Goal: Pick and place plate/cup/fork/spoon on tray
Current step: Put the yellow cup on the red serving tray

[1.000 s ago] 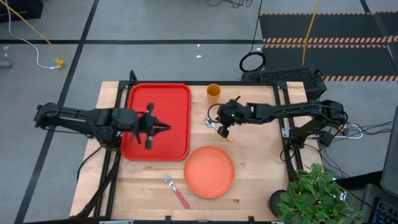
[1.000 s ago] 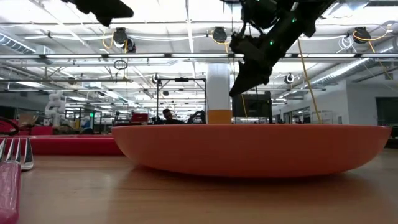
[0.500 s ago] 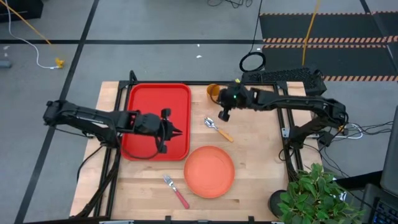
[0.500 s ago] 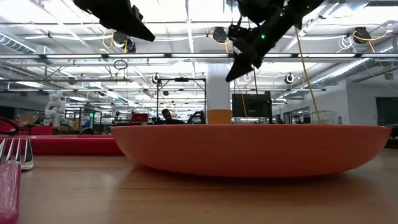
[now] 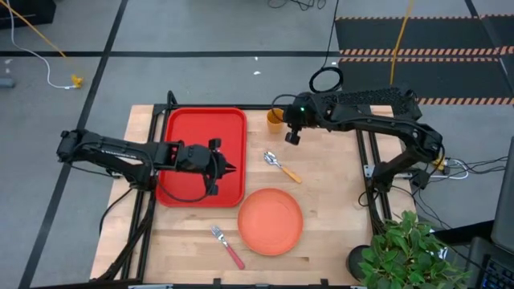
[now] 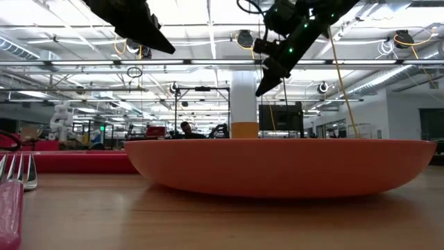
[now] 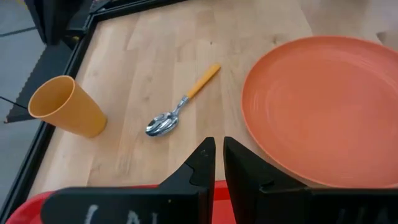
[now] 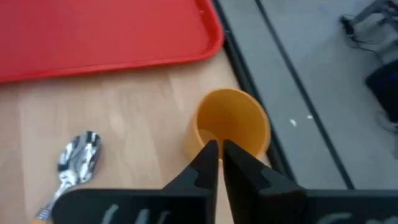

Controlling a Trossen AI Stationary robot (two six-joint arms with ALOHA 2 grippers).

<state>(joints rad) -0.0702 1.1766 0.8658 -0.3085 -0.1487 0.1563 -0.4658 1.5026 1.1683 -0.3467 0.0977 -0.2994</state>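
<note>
Right tool [image 5: 291, 136] hovers beside the cup [image 5: 275, 120] at the far edge of the wooden surface [image 5: 337, 209], seen from above, while the left tool [image 5: 227, 169] hangs over the red tray's [image 5: 189, 128] right rim. The spoon [image 5: 280, 168] lies between cup and plate [image 5: 270, 220]; the fork [image 5: 226, 246] rests near the front edge, left of the plate. At surface height, the plate [image 6: 277, 167] fills the foreground, fork tines [image 6: 21, 170] at far left, both arms overhead. From the left wrist, fingers [image 7: 202, 168] stand almost together, holding nothing, facing spoon [image 7: 177, 114], cup [image 7: 65, 107] and plate [image 7: 323, 106]. From the right wrist, fingers [image 8: 205, 165] sit nearly together above the upright cup [image 8: 233, 124].
</note>
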